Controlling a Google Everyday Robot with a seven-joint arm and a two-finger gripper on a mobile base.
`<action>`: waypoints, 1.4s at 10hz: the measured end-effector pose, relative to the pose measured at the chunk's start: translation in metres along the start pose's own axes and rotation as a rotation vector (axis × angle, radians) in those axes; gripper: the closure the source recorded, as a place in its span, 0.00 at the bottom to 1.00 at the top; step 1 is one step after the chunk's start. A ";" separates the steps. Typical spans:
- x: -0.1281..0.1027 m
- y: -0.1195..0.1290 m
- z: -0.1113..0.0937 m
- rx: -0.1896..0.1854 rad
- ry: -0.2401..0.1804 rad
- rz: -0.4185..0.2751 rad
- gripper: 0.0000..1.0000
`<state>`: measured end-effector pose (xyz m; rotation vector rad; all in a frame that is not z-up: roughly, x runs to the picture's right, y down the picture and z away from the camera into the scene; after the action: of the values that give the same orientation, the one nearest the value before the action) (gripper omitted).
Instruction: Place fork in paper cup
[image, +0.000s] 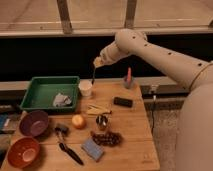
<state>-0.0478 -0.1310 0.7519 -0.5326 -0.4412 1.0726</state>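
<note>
A green plastic tray (50, 79) is sitting just left of the small white paper cup (86, 89), with pale yellow sticks (98, 109) lying in front. The white arm (160, 52) is reaching in from the right, its gripper (97, 63) pinching the slim dark metal fork (93, 76), which is dangling upright just above the cup.

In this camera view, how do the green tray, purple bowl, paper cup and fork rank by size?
1. Green tray.
2. Purple bowl.
3. Paper cup and fork: unsure; the fork, held by the gripper just above the cup, looks about as long but far thinner.
</note>
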 end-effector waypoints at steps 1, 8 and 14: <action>-0.003 0.003 0.004 -0.016 -0.008 -0.013 1.00; 0.003 0.001 0.014 -0.024 -0.009 -0.006 1.00; 0.010 -0.008 0.044 -0.070 -0.019 0.022 1.00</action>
<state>-0.0633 -0.1162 0.7928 -0.5908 -0.4922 1.0874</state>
